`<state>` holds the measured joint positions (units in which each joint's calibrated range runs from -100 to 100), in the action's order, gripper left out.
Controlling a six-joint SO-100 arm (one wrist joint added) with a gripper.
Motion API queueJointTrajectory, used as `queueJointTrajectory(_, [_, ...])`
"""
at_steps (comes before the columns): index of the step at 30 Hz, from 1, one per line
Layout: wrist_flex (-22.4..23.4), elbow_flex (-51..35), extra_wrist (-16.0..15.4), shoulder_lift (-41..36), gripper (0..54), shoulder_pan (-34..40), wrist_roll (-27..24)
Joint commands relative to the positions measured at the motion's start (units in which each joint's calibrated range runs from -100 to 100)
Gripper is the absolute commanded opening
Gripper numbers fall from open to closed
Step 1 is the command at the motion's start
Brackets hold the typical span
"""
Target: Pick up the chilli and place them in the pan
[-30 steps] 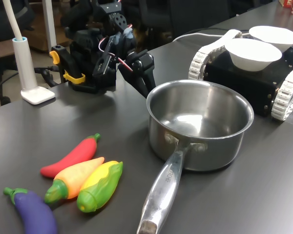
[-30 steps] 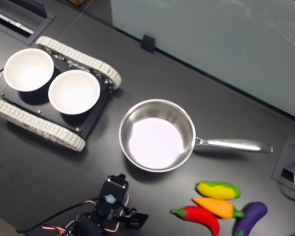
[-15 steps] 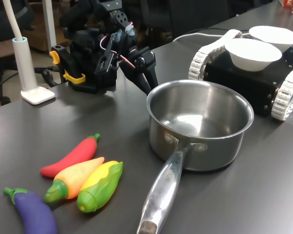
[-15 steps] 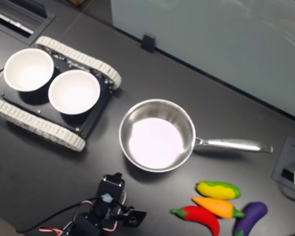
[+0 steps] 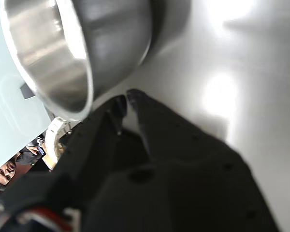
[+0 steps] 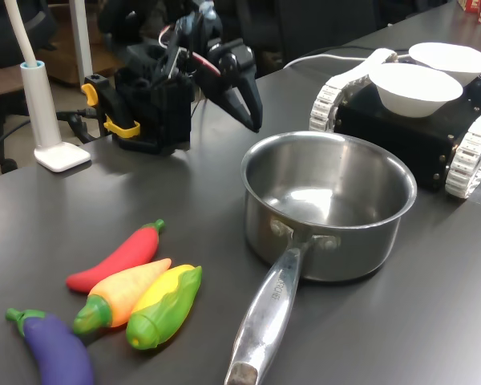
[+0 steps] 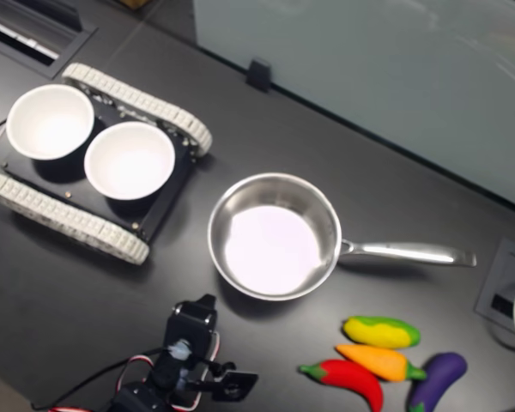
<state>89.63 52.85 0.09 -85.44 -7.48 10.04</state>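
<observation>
In the second exterior view the empty claw (image 7: 204, 309), tips together, is hanging at the pan's (image 7: 274, 236) seven o'clock; the chilli (image 7: 343, 378) is lying on the table (image 7: 60, 283) toward its five o'clock, long axis running nine-to-four.

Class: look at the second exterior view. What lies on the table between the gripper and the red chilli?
Nothing: in the second exterior view, only bare dark table separates the gripper from the chilli.

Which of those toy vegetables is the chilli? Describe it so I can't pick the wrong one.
Start at the pan; in the first exterior view, four toys lie left of its handle. The chilli is the one farthest from the camera: smooth, curved, red, green-tipped, beside the orange carrot.
</observation>
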Motion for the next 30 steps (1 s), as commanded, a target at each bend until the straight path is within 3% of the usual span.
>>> queueJointTrajectory(1, [-0.8, -11.3, 1.3, 6.1, 0.0, -2.0, 0.6])
queueJointTrajectory(30, [5.7, -42.5, 5.6, 27.3, 0.0, -16.3, 2.7])
